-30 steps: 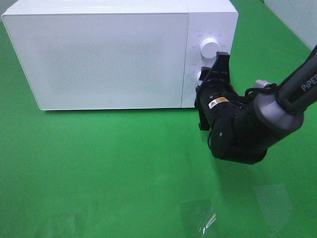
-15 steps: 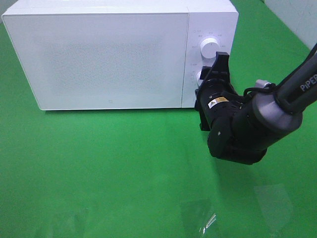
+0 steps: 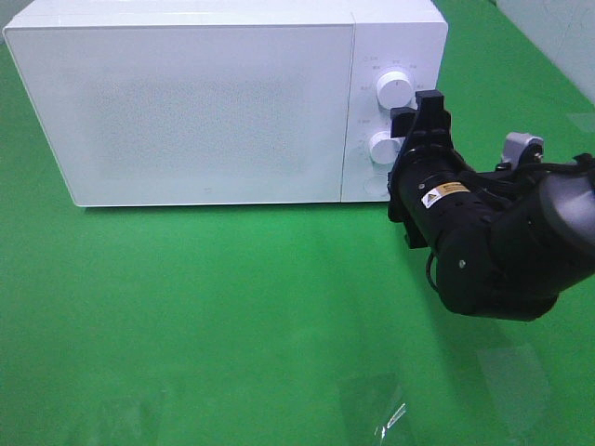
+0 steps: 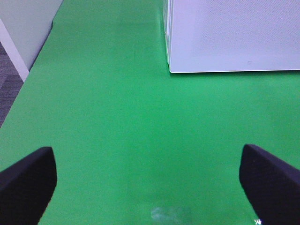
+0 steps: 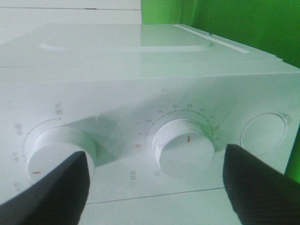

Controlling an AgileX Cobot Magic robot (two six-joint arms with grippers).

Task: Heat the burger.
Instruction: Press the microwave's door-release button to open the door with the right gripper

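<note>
At the microwave's (image 3: 186,102) panel, the right pincer (image 5: 152,187) stands spread astride the lower knob (image 5: 185,147) (clear of it), the left pincer (image 4: 150,187) spread above the table (image 4: 131,108).

A green table (image 3: 232,316) spreads out flat and plain. A white microwave (image 3: 186,102) stands squarely on it toward 11 o'clock, its shut door facing 6 o'clock. Toward 5 o'clock a small glossy patch (image 3: 383,411) shows on the green; I can't tell what it is.
</note>
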